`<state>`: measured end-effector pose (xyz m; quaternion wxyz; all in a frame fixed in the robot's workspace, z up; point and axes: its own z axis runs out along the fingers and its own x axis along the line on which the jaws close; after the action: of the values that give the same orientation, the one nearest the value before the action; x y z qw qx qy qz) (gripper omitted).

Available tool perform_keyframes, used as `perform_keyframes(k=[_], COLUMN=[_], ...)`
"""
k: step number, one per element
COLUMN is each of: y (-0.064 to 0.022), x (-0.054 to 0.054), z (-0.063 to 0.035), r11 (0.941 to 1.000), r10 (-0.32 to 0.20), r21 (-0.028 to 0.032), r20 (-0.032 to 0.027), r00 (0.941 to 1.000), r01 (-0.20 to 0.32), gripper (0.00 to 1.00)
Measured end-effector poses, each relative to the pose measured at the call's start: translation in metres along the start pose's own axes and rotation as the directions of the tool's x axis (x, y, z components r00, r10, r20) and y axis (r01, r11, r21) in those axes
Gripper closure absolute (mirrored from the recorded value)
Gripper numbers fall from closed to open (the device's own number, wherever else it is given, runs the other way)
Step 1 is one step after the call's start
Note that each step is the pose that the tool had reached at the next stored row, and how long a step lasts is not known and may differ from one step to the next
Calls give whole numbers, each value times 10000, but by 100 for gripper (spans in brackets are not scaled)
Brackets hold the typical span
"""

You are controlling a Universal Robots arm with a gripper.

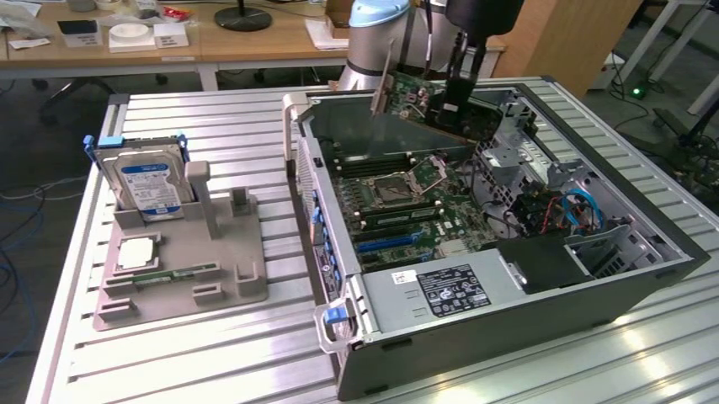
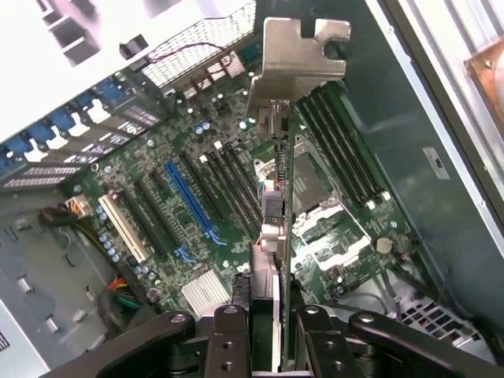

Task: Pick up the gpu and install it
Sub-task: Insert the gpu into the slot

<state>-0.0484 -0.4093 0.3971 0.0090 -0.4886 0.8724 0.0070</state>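
In the exterior view the gripper [image 1: 450,106] is clamped on the gpu [image 1: 413,91], a green circuit card with a pale metal bracket at one end. The card hangs tilted above the far end of the open computer case [image 1: 506,337], over its motherboard [image 1: 393,220] and not seated in any slot. The case lies on its side on a slatted metal table [image 1: 202,135]. Inside the case, at its near end, a power supply carries a black label [image 1: 452,290] with white print that is too small to read. A white sticker beside it is also unreadable. Beside the case, on the exterior view's left, a grey holder [image 1: 231,290] carries a hard drive [image 1: 146,181] standing on edge. Its blue and white label has lettering that cannot be made out. A square chip [image 1: 137,252] and a narrow green memory stick [image 1: 168,273] lie in the same holder, well apart from the case.

In the wrist view the gripper [image 2: 272,335] has its two black fingers [image 2: 227,342] pressed against the faces of the gpu [image 2: 276,206]. The card is seen edge-on, with its metal bracket [image 2: 303,55] at the end farthest from the fingers. Beyond the card, inside the case, the motherboard [image 2: 157,169] shows a long blue slot [image 2: 189,201], a white slot [image 2: 122,228], black slots between them and the processor socket [image 2: 315,189]. No printing on the board can be read.
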Motion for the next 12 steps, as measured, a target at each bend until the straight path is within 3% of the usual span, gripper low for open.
perform_keyframes(k=[6,12], y=[-1,-2], x=[3,5], z=[0,1], r11=[9970,9878], r10=[-769,-1558], r21=[-18,-35], r20=[-3,-3], r00=[9970,9878], r01=[769,1558], gripper=[73,73])
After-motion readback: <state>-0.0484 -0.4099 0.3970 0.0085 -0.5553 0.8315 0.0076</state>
